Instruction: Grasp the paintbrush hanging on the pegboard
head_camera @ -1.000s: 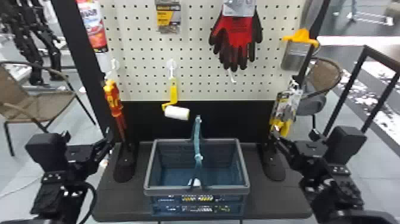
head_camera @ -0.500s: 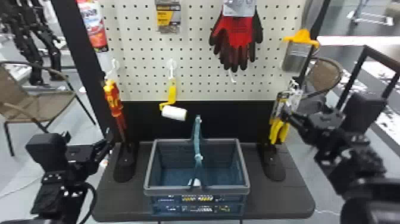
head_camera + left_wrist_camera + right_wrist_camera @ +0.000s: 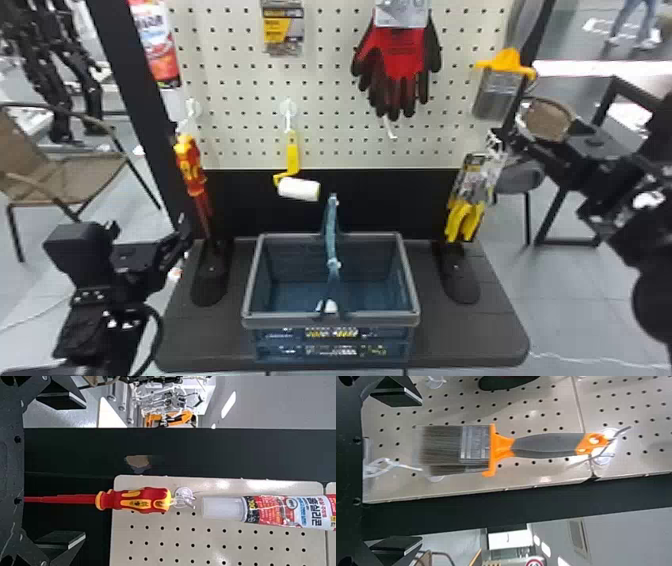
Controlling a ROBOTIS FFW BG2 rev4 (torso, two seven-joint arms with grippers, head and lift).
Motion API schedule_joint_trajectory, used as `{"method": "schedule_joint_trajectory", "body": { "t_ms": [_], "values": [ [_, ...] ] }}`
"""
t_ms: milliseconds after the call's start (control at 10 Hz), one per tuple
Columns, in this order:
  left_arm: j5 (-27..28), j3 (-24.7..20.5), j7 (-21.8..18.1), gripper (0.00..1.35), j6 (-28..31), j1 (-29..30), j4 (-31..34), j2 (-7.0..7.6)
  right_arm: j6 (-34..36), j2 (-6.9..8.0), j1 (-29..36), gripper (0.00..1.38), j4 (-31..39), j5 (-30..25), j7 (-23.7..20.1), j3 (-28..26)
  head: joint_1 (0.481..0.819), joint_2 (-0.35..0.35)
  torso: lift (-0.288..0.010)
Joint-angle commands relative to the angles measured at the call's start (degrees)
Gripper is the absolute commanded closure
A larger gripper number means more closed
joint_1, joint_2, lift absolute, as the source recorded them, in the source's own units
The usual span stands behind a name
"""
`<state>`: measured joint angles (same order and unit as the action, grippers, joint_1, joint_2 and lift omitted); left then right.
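From where I stand, the pale pegboard [image 3: 332, 75] is the biggest thing here, upright behind a dark table [image 3: 465, 345]. On the table sits a blue-grey basket [image 3: 280, 318], handle raised, small yellow and white print along its front.

The right gripper [image 3: 510, 134] is up near the board's right edge, just below the brush in the head view; its fingers stand wide apart, gripping nothing. The left gripper [image 3: 182, 235] is low by the board's left post, its fingers apart too, with nothing held.

Red-and-black gloves [image 3: 400, 55] hang on the board under a grey printed tag. At the upper left is a tube [image 3: 162, 50] with a red, white and blue label crowded with lettering.

The paintbrush [image 3: 542, 445], the one wanted, hangs bristles down at the board's right edge, its grey-and-orange handle on a wire hook [image 3: 621, 431]. In the right wrist view it lines up with the gap between the fingers, touching neither.

A red-and-yellow screwdriver [image 3: 187, 160] hangs at the left, dark marks on its grip. Below the brush is a yellow tool [image 3: 465, 220] on a printed card. A white roller [image 3: 300, 189] hangs from its yellow handle, and higher up is a small packet [image 3: 280, 27] with a black-and-yellow label.
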<state>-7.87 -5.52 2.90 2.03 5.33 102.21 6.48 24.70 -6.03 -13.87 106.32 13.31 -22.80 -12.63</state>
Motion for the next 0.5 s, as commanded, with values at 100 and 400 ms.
{"method": "schedule_joint_trajectory", "body": {
  "t_ms": [100, 400],
  "values": [
    [-0.04, 0.25, 0.0, 0.15, 0.26, -0.32, -0.17, -0.07, 3.34, -3.37, -6.35, 0.06, -3.23, 3.04, -6.55, -1.16, 0.549, 0.0, -0.1],
    [-0.22, 0.78, 0.0, 0.15, 0.52, -0.85, -0.61, -0.07, 6.86, -7.77, -11.18, 0.06, -5.6, 7.17, -10.42, -0.64, 0.549, 0.0, -0.1]
  ]
}}
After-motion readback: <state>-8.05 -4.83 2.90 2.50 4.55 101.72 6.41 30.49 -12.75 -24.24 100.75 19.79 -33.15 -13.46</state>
